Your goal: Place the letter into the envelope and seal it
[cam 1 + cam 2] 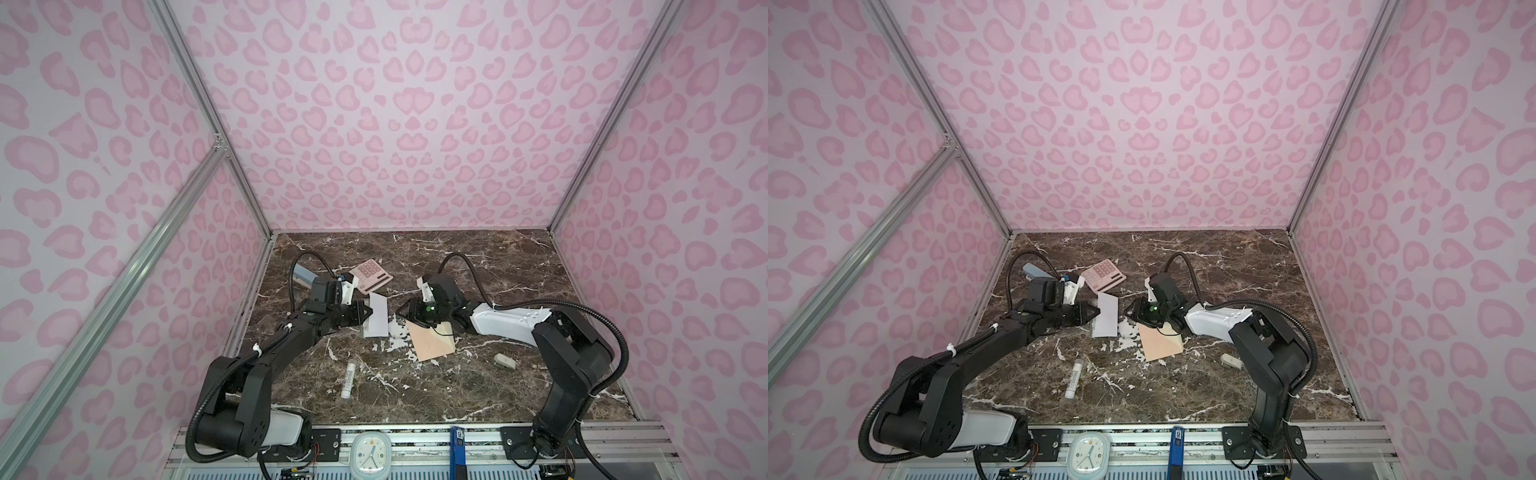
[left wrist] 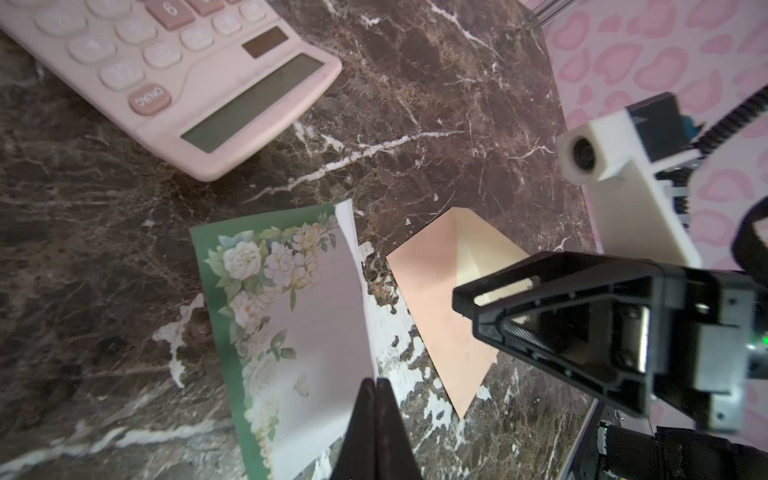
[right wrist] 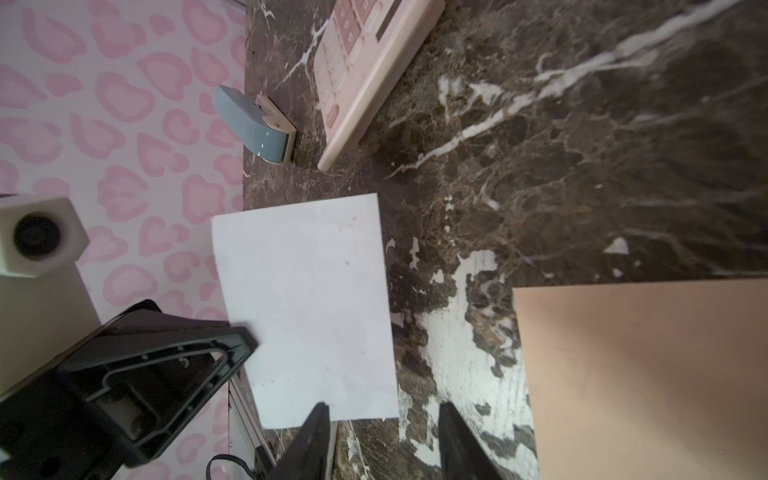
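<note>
The letter (image 1: 379, 316) hangs tilted just above the marble, held by one edge. It looks plain white in both top views (image 1: 1106, 318) and in the right wrist view (image 3: 307, 307). In the left wrist view the letter (image 2: 299, 328) shows a green floral-bordered face. My left gripper (image 2: 376, 384) is shut on that edge, seen in a top view at the letter's left side (image 1: 369, 312). The peach-tan envelope (image 1: 432, 345) lies flat to the right, its flap open and its cream inside showing (image 2: 478, 249). My right gripper (image 3: 384, 411) is open over the marble between letter and envelope (image 3: 644, 374).
A pink calculator (image 1: 370, 276) lies just behind the letter. A blue-grey dispenser (image 3: 253, 124) stands by the left wall. A white glue stick (image 1: 348, 380) lies in front. A small beige object (image 1: 505, 361) sits at the right. A clock (image 1: 371, 453) rests on the front rail.
</note>
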`<state>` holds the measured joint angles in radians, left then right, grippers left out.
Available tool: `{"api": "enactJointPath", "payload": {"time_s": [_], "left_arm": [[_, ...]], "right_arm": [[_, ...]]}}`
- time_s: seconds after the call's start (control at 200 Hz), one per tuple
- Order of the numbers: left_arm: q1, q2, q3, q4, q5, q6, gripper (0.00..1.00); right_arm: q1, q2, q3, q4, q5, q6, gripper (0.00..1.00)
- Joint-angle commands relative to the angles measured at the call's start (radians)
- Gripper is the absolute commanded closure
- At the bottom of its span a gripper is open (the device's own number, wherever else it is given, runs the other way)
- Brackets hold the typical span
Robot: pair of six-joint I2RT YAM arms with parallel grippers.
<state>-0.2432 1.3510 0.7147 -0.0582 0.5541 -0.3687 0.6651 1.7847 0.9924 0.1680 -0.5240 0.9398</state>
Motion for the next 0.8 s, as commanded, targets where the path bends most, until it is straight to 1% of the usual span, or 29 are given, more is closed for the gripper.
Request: {"api": "enactJointPath", "payload": {"time_s": [0.0,0.155,0.29,0.415,0.55,0.685,0.795], "left_arm": [[0.001,-0.062,0.009,-0.040,0.018,0.000,0.96],[0.001,-0.140,0.018,-0.059,0.028,-0.009,0.96],[0.002,-0.175,0.017,-0.043,0.044,-0.032,0.96],[0.001,-0.192,0.005,-0.002,0.066,-0.062,0.96],[0.001,-0.202,-0.008,0.039,0.088,-0.092,0.96],[0.001,-0.207,-0.014,0.059,0.096,-0.107,0.96],[0.002,-0.209,-0.015,0.065,0.099,-0.111,0.96]], "right_arm": [[-0.014,-0.006,-0.022,0.130,-0.057,0.017,0.53],[-0.024,0.003,-0.044,0.259,-0.115,0.066,0.50],[-0.024,0.023,-0.061,0.380,-0.152,0.127,0.49],[-0.021,0.040,-0.066,0.465,-0.174,0.161,0.48],[-0.020,0.054,-0.060,0.485,-0.180,0.166,0.47],[-0.018,0.083,-0.067,0.615,-0.217,0.240,0.47],[-0.018,0.101,-0.067,0.687,-0.238,0.286,0.47]]}}
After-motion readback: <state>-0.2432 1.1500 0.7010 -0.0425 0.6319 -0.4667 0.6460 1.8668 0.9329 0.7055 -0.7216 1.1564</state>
